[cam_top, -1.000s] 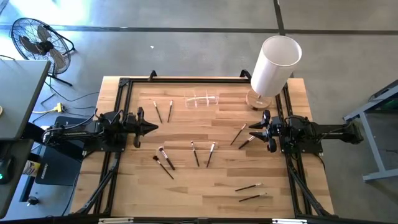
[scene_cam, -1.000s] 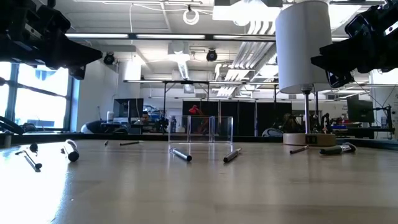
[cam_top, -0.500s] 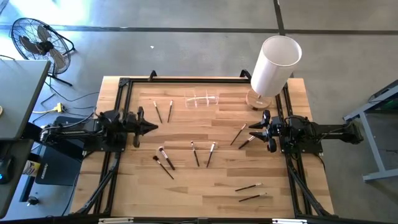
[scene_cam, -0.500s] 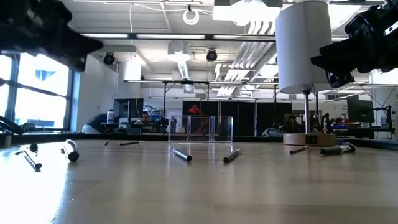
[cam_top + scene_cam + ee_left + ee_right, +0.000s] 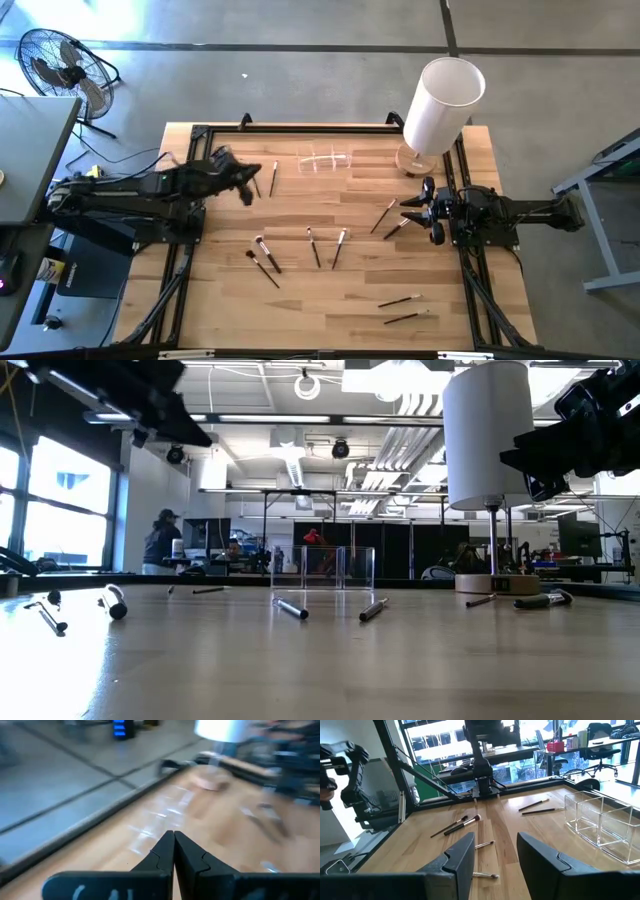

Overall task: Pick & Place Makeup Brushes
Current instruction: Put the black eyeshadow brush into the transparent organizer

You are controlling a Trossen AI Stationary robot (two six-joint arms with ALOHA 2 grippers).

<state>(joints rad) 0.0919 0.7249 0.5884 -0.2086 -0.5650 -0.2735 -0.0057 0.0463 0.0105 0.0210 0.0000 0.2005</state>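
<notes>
High view: left pincer (image 5: pixel 258 172) closed, empty, by two makeup brushes (image 5: pixel 263 178) lying roughly front-to-back; right pincer (image 5: pixel 408 210) apart

— What is surrounding the wooden table (image 5: pixel 330 290)?
— A grey concrete floor (image 5: pixel 300 70), with a black fan (image 5: pixel 60 65) standing on it.
— And behind?
— Daylight is coming through a tall window (image 5: pixel 60 500); ceiling lights (image 5: pixel 300 385) are glowing over distant desks, where a person (image 5: pixel 160 545) is standing.

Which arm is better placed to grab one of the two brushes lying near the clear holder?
Probably the left. The left gripper hangs beside the two brushes near the clear holder, fingers shut. The right gripper waits, open, across the table.
</notes>
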